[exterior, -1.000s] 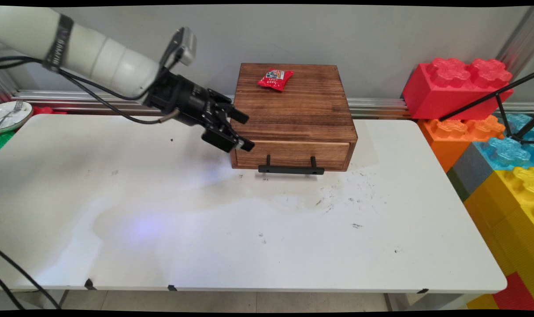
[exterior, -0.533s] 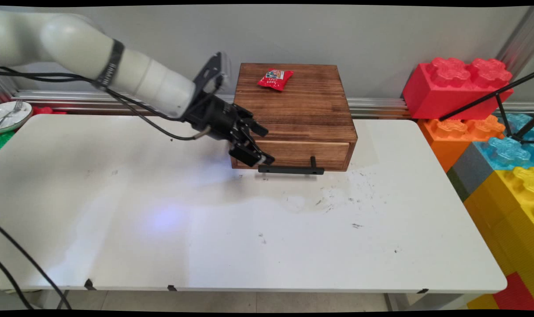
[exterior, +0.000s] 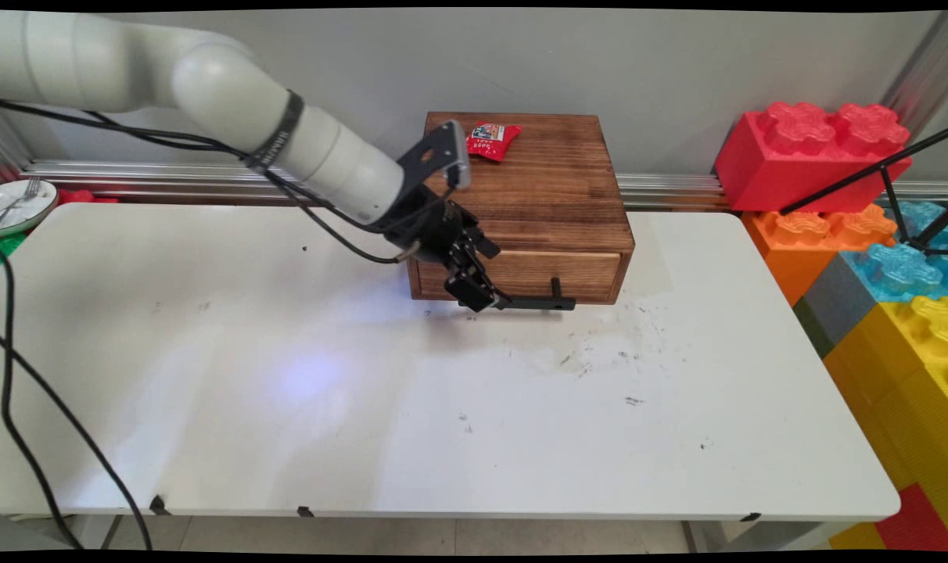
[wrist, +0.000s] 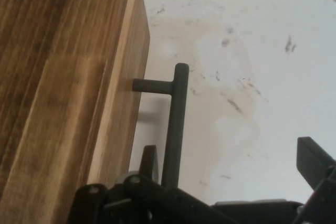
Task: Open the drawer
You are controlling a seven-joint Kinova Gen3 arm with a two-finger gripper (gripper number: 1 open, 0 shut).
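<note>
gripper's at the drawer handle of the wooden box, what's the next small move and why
Probably close the fingers. The gripper is open and the drawer handle runs between its two fingers, one on the wooden box side, the other outside. The drawer looks shut.

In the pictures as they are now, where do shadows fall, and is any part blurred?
Main view: the arm throws a soft shadow on the table left of the box. Hand view: the handle shadows the table beside the drawer front; the tool looks blurred.

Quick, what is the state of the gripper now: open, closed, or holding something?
Gripper: open, holding nothing; the drawer handle stands between its spread fingers.
</note>
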